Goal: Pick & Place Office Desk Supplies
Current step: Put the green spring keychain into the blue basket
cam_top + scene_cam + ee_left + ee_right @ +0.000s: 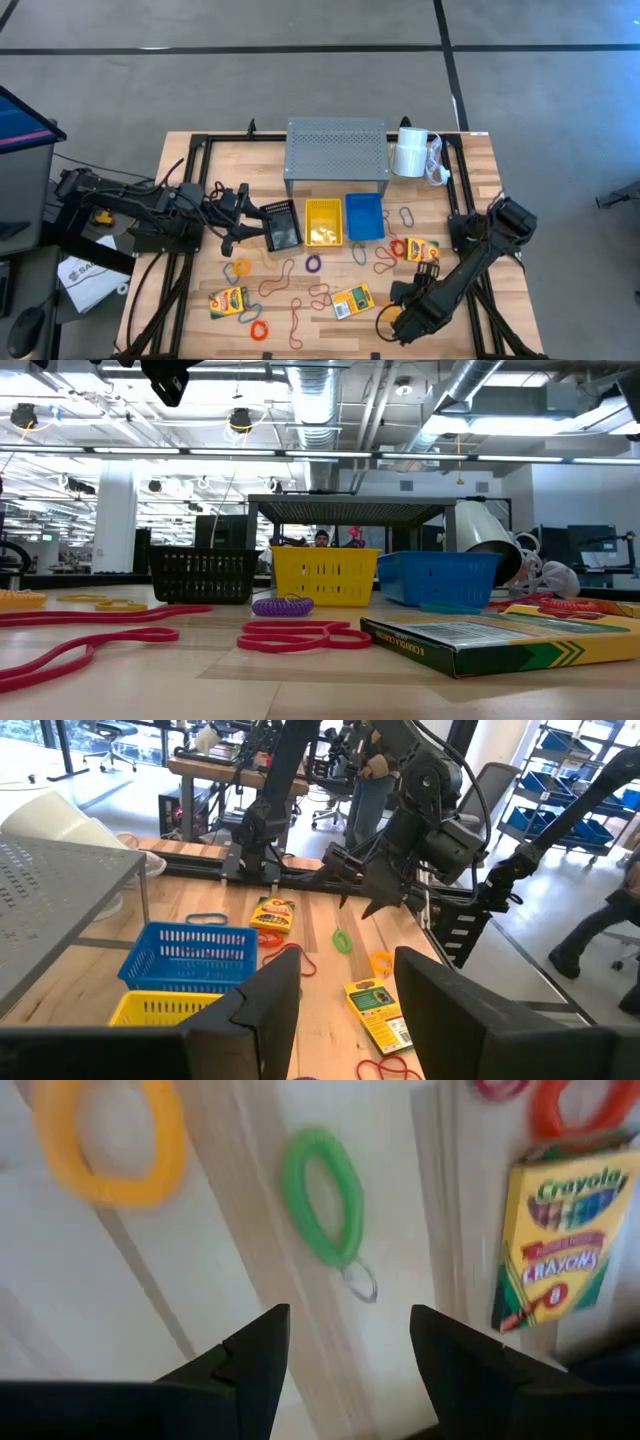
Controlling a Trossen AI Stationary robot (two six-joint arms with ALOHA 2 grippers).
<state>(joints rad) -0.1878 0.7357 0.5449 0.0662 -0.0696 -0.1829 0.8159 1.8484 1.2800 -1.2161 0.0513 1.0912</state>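
Rubber-band loops lie scattered flat on the wooden table [200, 160], among them a red one [278, 280], a purple one [312, 264] and a green one [322, 1195]. Three crayon boxes [420, 250] [352, 300] [228, 300] lie flat near the front. My right gripper [350, 1350] points down, open, just above the green loop, with an orange loop [110, 1140] and a crayon box [555, 1245] to either side. My left gripper [345, 1010] hovers open and empty beside the black basket [281, 225].
Black, yellow [323, 220] and blue [364, 215] baskets stand in a row at mid-table. Behind them is a grey perforated riser [336, 150], with a white lamp-like thing at the far right. A black frame runs round the table's edges.
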